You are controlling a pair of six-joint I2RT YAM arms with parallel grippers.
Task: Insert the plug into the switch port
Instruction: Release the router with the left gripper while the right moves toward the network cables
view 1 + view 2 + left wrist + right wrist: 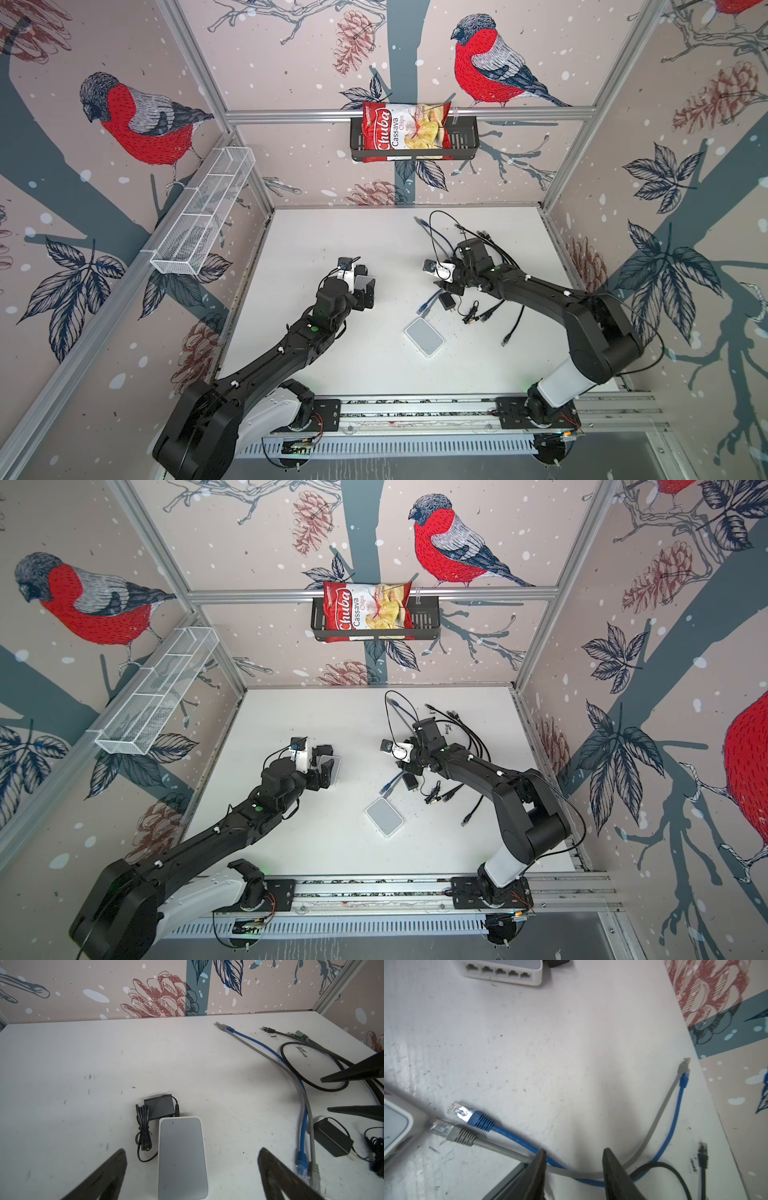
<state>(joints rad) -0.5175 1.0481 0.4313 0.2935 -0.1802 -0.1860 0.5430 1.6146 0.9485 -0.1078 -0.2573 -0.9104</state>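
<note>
My right tool [575, 1151], half open, hovers above the blue cable [517, 1139] and grey cable [500, 1148] on the tabletop [550, 1043], gripping neither. My left tool [192, 1150] gapes empty above a white switch [180, 1157]. Closing now would pinch neither cable. The blue plug [471, 1116] lies beside a second switch [394, 1124], whose ports I cannot make out.

A red and white chips bag [405, 126] [368, 612], upper middle of the frame in both top views, reads "Chuba" in large white script and "Cassava Chips" in dark letters beside it. It stands in a black wire basket [463, 137]. A small dark printed mark [301, 1051] on the counter [104, 1053], right of the frame in the left wrist view, is too small to read.
</note>
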